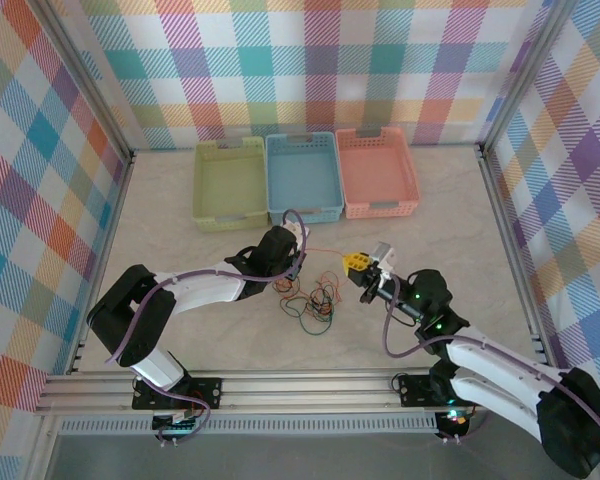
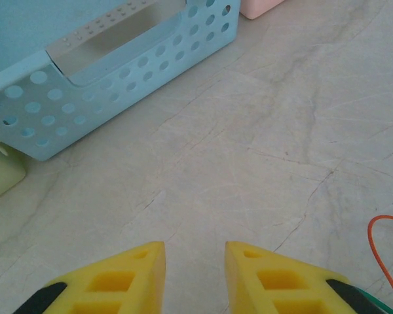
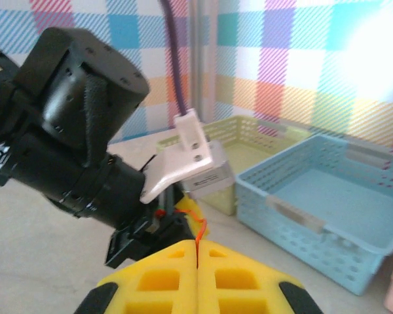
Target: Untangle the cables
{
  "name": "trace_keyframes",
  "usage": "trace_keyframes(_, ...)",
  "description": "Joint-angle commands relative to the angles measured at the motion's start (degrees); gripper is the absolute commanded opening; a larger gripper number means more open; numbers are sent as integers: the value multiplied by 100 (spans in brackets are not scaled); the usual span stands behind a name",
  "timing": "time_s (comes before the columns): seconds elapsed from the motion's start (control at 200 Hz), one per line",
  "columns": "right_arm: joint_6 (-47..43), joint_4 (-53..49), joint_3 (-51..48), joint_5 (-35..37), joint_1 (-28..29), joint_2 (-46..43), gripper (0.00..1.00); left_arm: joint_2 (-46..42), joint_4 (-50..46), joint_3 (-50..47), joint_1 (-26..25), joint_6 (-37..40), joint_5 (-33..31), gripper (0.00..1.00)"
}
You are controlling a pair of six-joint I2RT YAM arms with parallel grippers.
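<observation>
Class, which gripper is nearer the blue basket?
Left. The left gripper hovers just before the near wall of the blue basket; the right gripper, shut on an orange cable, sits farther off.

We can read no text, label, brand, number or sign on anything here.
</observation>
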Motion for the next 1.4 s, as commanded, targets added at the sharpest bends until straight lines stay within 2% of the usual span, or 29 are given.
trace_keyframes(0.0,-33,87,-126,732,31,-264,0,-18,135,-123,-12,-131,-139,30)
trace_keyframes(0.355,249,-220,-226,2342,19,-633,0,-46,131,-172,-1,-171,-159,29)
trace_keyframes(0.82,1047,-521,-234,3518,-297,-563,0,-67,109,-192,30,-214,-193,29)
trace_keyframes(1.095,1172,-757,-133,3262,-431,-387,0,-106,135,-230,34,-244,-199,28)
trace_keyframes(1.25,879,-763,52,2381,-439,-119,0,-154,197,-252,33,-255,-140,28)
trace_keyframes(1.395,737,-655,152,1648,-439,95,0,-415,108,-233,35,-315,102,42)
